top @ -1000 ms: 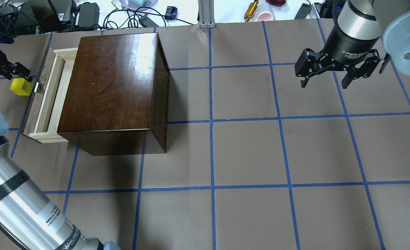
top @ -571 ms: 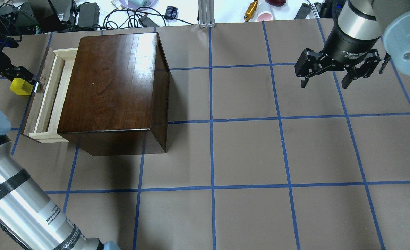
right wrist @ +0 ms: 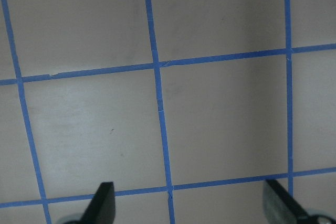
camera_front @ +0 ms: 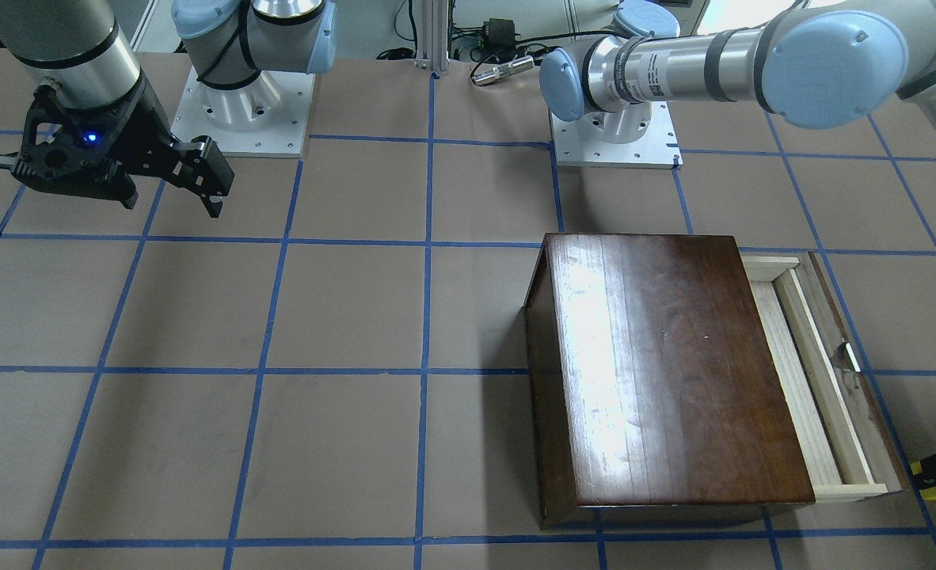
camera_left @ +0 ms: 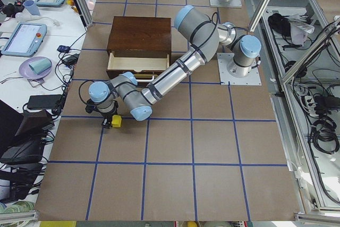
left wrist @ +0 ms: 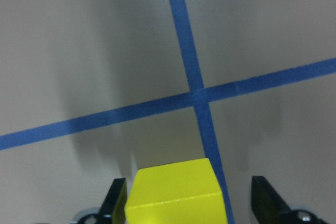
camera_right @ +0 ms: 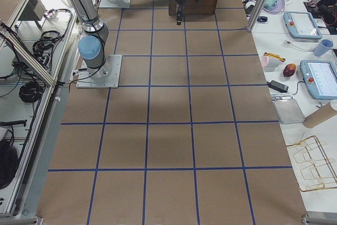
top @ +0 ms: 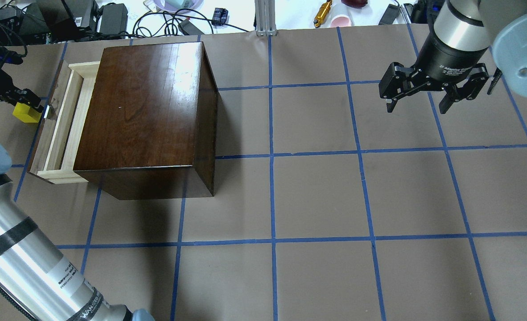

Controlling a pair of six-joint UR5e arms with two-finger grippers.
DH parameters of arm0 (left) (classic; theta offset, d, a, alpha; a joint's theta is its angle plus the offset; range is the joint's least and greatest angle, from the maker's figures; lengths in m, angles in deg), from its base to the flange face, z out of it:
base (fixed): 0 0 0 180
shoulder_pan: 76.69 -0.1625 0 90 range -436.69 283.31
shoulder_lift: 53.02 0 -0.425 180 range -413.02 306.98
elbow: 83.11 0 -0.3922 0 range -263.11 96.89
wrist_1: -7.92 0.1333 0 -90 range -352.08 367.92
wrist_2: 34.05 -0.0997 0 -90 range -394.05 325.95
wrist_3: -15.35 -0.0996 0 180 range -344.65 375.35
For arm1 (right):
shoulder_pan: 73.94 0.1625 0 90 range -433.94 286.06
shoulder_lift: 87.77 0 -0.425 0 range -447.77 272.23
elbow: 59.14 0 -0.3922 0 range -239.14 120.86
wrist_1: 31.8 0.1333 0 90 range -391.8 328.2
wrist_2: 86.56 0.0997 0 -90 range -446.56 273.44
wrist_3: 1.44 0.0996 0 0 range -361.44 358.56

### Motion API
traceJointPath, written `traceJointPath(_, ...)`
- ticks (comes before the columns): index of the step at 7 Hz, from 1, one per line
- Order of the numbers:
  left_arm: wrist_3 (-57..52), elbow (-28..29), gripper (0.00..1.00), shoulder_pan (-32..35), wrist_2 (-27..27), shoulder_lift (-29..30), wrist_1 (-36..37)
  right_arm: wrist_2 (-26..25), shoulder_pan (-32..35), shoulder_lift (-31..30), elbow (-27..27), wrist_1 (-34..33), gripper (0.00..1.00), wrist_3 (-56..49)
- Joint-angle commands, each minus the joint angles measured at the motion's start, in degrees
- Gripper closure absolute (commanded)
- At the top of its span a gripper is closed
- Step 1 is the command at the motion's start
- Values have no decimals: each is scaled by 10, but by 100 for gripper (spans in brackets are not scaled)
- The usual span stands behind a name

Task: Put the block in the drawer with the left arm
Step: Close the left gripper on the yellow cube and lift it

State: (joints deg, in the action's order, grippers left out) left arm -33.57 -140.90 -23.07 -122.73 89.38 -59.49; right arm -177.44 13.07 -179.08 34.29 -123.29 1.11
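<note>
On the surface (top: 317,196), left of the open drawer (top: 77,107). Now lowered around the block (top: 25,115), left hand (left wrist: 192,203) spread; seemingly ready to pinch.

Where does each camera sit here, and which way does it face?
Overhead: behind the robot, looking forward and down; left arm lower left, right gripper upper right.
Front-facing: across the table, facing the robot; arm bases at top, sides mirrored.
Exterior left: table's end, looking along it; left arm near, reaching to the block.
Exterior right: opposite end; right arm near.
Left wrist: down past its fingers onto the block.
Right wrist: down past its fingers onto taped table.
Overhead and front-facing share the cabinet and open drawer.
</note>
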Motion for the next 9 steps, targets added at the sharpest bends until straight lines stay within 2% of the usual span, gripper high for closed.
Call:
traceJointPath(1, 5, -1, 41, -1, 0, 0, 0, 0, 0, 0, 0, 0, 0, 0)
traceJointPath(2, 7, -1, 53, -1, -1, -3, -1, 0, 0, 0, 0, 0, 0, 0)
traceJointPath(3, 8, -1, 58, -1, -2, -5, -1, 0, 0, 0, 0, 0, 0, 0)
traceJointPath(6, 17, -9, 58, -1, -4, -45, -31, 0, 0, 0, 0, 0, 0, 0)
traceJointPath(9, 43, -82, 58, -3, -5, -134, -69, 0, 0, 0, 0, 0, 0, 0)
